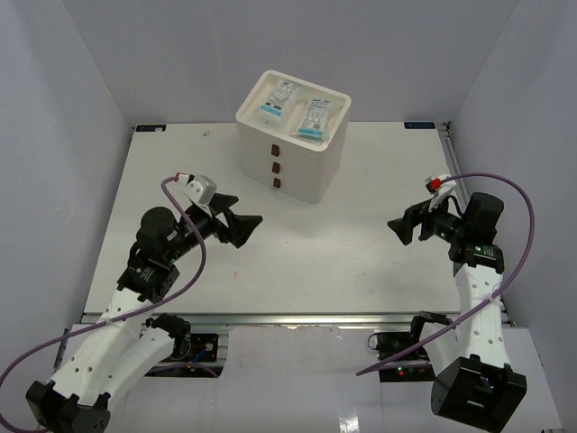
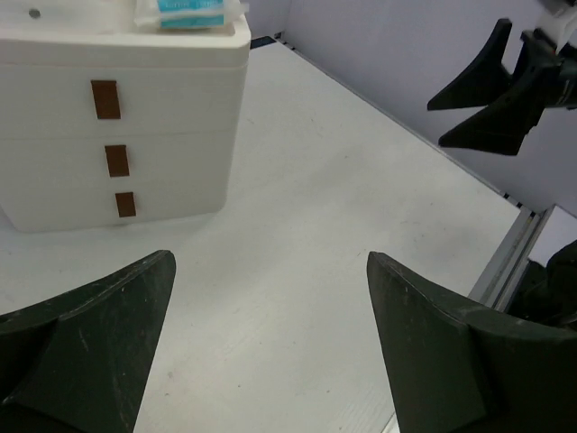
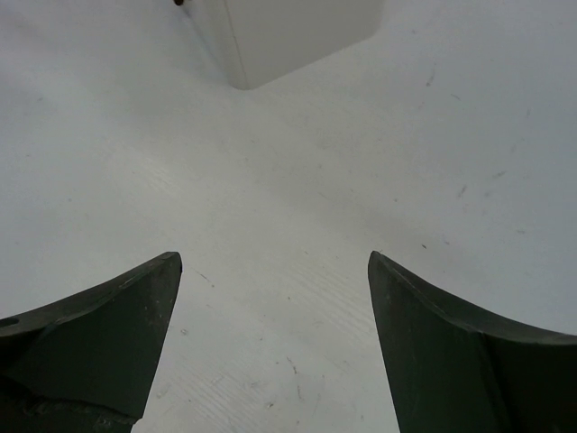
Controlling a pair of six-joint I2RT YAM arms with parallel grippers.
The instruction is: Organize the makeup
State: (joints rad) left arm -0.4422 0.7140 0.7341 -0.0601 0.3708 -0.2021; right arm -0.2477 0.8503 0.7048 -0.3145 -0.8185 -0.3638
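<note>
The left end effector [image 1: 244,217] and right end effector [image 1: 402,229] are seen wide open and empty above the worktop [image 1: 343,257]. Two blue-printed sachets [image 1: 313,117] are found atop the drawer box [image 1: 302,167], apparently lying lengthwise front-to-back, beyond and nearer the left arm.

Cream box [image 1: 306,158], brown drawer tabs [image 1: 276,167]; blue-print sachets [image 1: 311,115]; white table [image 1: 343,257]; purple cables [image 1: 491,175].

Lab test booth; white table [image 1: 361,262] walled by plain panels [image 1: 63,108].
</note>
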